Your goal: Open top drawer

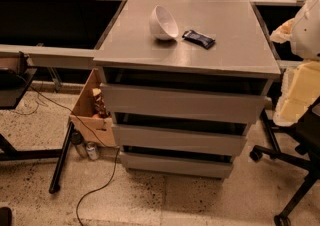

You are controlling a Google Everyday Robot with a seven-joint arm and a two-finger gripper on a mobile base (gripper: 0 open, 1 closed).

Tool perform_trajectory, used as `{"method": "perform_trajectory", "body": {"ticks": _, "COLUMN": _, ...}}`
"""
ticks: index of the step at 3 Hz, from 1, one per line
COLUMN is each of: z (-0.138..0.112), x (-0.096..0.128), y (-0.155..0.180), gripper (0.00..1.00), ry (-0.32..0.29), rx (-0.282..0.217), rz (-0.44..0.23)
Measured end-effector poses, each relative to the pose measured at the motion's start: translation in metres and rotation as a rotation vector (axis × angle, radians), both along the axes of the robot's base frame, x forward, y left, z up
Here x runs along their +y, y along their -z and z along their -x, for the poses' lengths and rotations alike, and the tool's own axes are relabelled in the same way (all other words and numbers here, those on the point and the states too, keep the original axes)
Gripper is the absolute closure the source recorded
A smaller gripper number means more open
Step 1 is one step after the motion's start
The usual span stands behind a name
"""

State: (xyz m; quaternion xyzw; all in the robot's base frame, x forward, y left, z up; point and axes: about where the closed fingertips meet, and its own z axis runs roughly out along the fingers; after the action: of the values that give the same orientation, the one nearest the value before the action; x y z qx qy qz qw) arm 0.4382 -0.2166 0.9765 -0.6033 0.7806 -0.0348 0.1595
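Note:
The grey cabinet (187,35) stands in the middle of the camera view with three flat handleless drawer fronts. The top drawer (182,102) is the widest front, just under the cabinet top, with a dark gap above it. None of its inside tray shows. Two similar fronts, one in the middle (179,140) and one at the bottom (176,164), sit below it. My open right gripper is in view. Its white rounded body (307,22) shows at the right edge, beside the cabinet's top right corner.
A white bowl (163,22) lies tilted on the cabinet top beside a dark snack packet (198,39). A cardboard box (92,110) and cans (89,149) stand left of the cabinet. A black office chair (295,155) stands to the right. Cables (97,185) run over the floor.

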Motion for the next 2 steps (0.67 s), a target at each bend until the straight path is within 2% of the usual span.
{"method": "perform_trajectory", "body": {"ticks": 1, "z": -0.0001, "x": 0.0007, "y": -0.0016, "gripper": 0.00, "ry": -0.004, "rx": -0.007, "rz": 0.002}}
{"method": "perform_trajectory", "body": {"ticks": 2, "z": -0.0073, "x": 0.0092, "y": 0.0065, "gripper": 0.00, "ry": -0.039, "rx": -0.028, "rz": 0.010}}
